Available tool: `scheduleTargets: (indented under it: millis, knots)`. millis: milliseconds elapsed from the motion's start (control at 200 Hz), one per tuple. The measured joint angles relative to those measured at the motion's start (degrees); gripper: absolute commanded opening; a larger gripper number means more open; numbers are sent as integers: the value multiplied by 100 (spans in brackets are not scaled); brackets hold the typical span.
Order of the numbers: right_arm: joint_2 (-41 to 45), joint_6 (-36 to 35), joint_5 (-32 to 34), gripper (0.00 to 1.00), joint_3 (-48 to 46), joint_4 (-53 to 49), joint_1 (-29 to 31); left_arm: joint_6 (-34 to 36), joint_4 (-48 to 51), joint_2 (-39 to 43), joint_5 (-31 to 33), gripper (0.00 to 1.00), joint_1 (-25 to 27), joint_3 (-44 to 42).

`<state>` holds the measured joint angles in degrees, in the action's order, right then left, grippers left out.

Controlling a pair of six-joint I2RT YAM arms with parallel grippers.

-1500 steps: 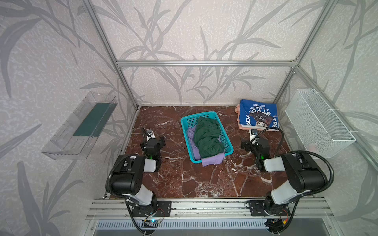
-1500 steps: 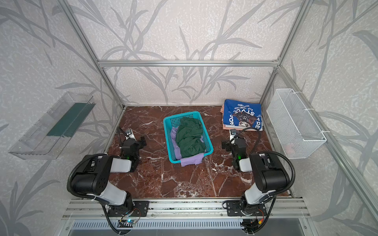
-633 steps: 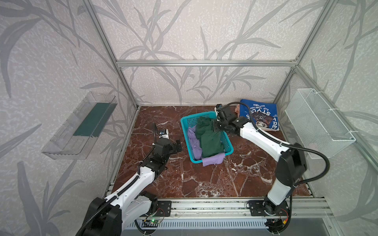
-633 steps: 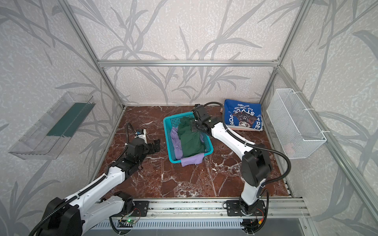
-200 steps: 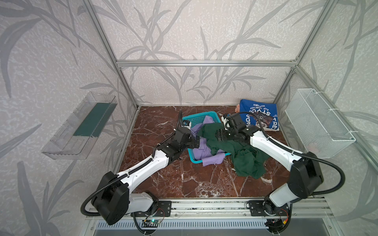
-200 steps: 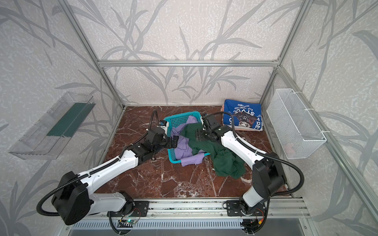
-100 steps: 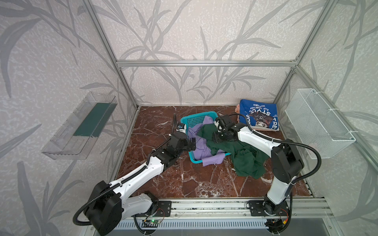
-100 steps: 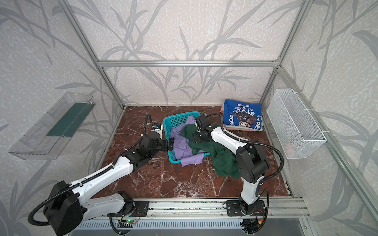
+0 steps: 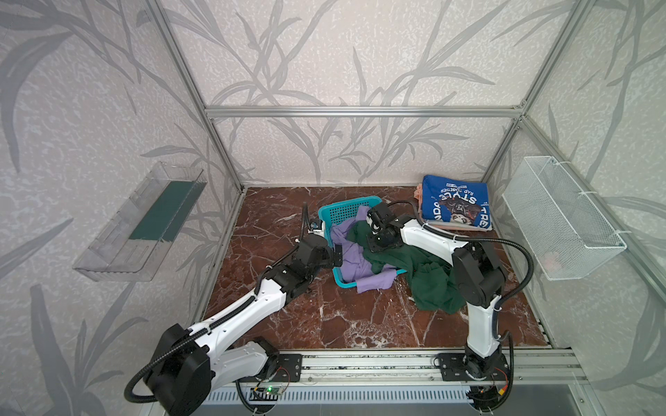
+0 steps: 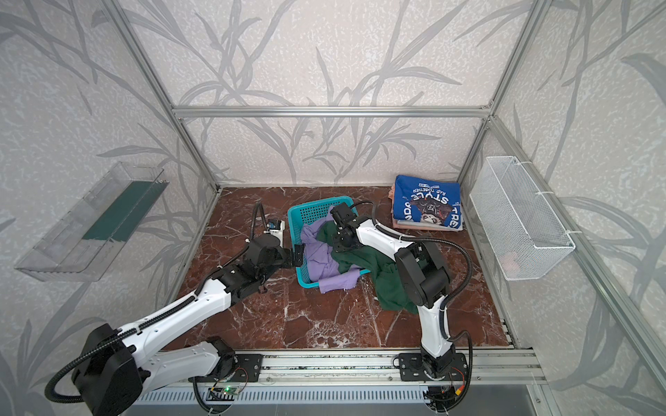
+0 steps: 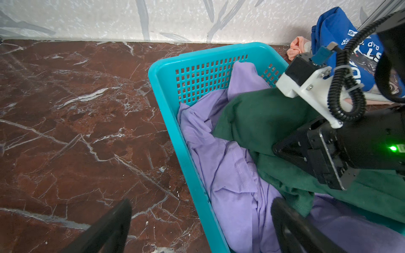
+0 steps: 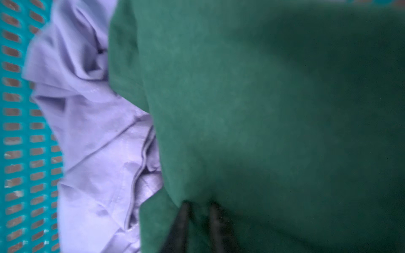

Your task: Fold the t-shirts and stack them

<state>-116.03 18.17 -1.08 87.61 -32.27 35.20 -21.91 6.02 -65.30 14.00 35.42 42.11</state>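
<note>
Both the left arm [image 9: 248, 313], at lower left, and the right arm [image 9: 432, 239], at centre right, have glossy white link shells between bulky black joint housings. In the left wrist view, ribbed black cable conduit [image 11: 359, 103] curls at upper right beside a screwed white bracket [image 11: 306, 87] that carries a black camera box [image 11: 300, 70]. A green light [image 11: 393, 148] glows at right. The left end effector [image 11: 201, 200] shows plain black fingers [image 11: 109, 227] along the bottom edge.

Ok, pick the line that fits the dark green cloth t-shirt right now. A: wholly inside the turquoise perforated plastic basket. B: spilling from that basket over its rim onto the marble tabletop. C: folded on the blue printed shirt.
B: the dark green cloth t-shirt starts inside the turquoise perforated plastic basket, crosses its rim and heaps on the red marble tabletop.
</note>
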Motion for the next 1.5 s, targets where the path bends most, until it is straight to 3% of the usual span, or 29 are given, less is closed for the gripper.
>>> scheduleTargets:
  millis: [245,395,515,685,815,975,1245,1499]
  knots:
    - [-98,-24,181,0,476,-431,2,72,133,9,-37,99,0,0]
    - [260,-46,468,0,476,-627,0,94,133,9,-68,99,0,0]
    - [1115,0,793,0,245,-640,-7,109,131,15,-72,99,0,0]
    - [3086,39,1335,0,-651,-256,-170,146,129,42,-79,99,0,0]
    - [4312,133,1766,0,-1054,-260,-647,181,127,42,-92,99,0,2]
    - [5108,278,2271,0,-1139,-726,-1388,188,127,-28,-203,99,0,85]
    - [5993,407,2092,0,-1797,-1510,-3150,173,94,-811,-715,99,2,885]
    - [6457,223,1989,0,-1762,-1956,-3895,109,92,-1740,-1139,99,96,1639]
